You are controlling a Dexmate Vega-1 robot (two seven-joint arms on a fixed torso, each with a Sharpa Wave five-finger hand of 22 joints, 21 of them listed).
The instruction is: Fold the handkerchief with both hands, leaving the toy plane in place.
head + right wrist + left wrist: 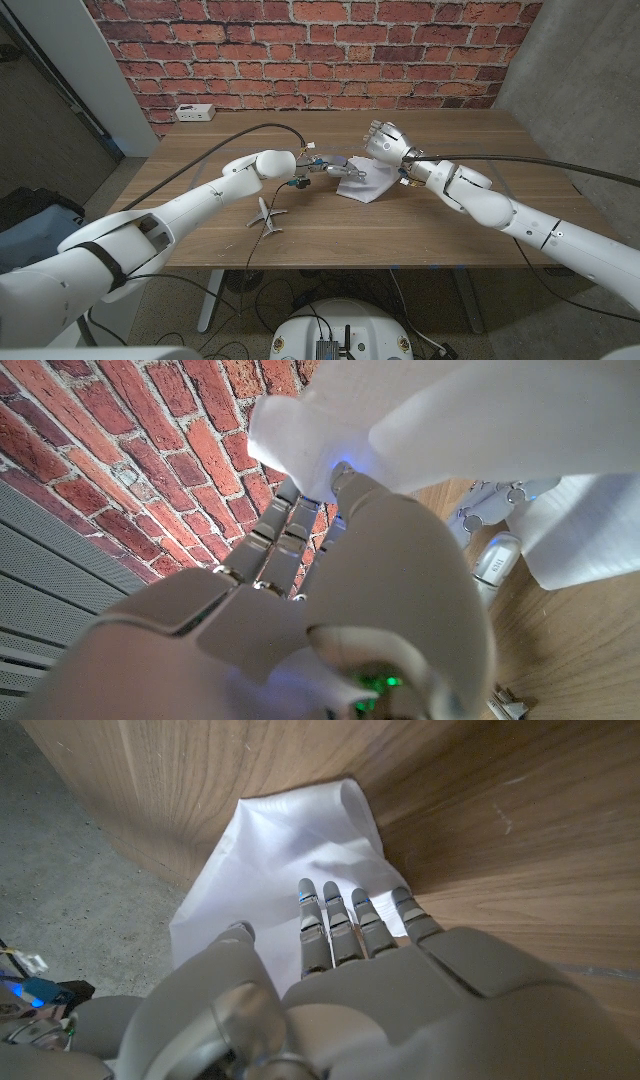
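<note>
Both of my hands meet at the white handkerchief: left hand presses it down, right hand lifts one pinched edge; toy plane lies apart.

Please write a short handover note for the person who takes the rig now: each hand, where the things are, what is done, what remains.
Left hand: fingers rest on the white handkerchief, pressing it to the table.
Right hand: raised above the table, holding one part of the handkerchief lifted, as the right wrist view shows.
Toy plane: on the table, nearer the front edge, apart from the cloth and both hands.
Done: the fold is started, cloth partly lifted.
Left: bring the lifted part over, lay it down, flatten it; do not touch the plane.
</note>
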